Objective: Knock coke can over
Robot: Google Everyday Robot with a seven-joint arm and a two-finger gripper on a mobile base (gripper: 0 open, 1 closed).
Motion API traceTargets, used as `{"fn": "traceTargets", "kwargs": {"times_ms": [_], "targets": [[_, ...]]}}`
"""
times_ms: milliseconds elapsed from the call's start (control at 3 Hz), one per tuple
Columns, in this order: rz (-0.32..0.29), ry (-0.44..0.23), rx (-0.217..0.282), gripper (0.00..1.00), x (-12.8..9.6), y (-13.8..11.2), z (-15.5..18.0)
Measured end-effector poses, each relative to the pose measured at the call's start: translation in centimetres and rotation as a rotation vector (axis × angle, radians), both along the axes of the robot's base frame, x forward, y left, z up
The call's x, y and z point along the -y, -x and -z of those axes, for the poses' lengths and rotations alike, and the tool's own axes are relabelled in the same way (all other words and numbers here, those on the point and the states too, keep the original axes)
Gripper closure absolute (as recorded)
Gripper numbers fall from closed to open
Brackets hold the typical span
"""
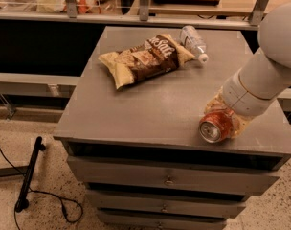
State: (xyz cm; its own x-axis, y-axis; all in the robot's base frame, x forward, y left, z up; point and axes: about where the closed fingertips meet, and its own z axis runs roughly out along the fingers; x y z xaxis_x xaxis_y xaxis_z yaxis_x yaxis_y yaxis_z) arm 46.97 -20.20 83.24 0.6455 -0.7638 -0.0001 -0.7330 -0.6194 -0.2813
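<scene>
The coke can (pixel 212 129) is red with a silver top. It lies tipped on its side near the front right edge of the grey cabinet top (pixel 150 104), its top facing the camera. My gripper (pixel 224 120) reaches down from the right on the white arm (pixel 265 75). Its translucent fingers (pixel 236 124) are closed around the can's body. The rear of the can is hidden by the gripper.
A brown and yellow chip bag (pixel 143 59) lies at the back middle of the top. A clear plastic water bottle (pixel 193 42) lies on its side behind it. Drawers (pixel 169 181) are below the top. A black cable and stand (pixel 28 176) lie on the floor at left.
</scene>
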Motion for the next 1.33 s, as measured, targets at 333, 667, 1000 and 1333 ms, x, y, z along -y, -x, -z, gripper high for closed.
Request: {"fn": "traceTargets", "kwargs": {"times_ms": [333,667,1000,1333], "targets": [[0.054,-0.009,0.012,1.0,-0.3,-1.9,0.4],[0.054,-0.009,0.012,1.0,-0.3,-1.9,0.2],[0.076,-0.028,0.07,1.0,-1.0,-5.6,-1.9],[0.102,-0.063,0.163,1.0,-2.0,-10.8,-6.4]]}}
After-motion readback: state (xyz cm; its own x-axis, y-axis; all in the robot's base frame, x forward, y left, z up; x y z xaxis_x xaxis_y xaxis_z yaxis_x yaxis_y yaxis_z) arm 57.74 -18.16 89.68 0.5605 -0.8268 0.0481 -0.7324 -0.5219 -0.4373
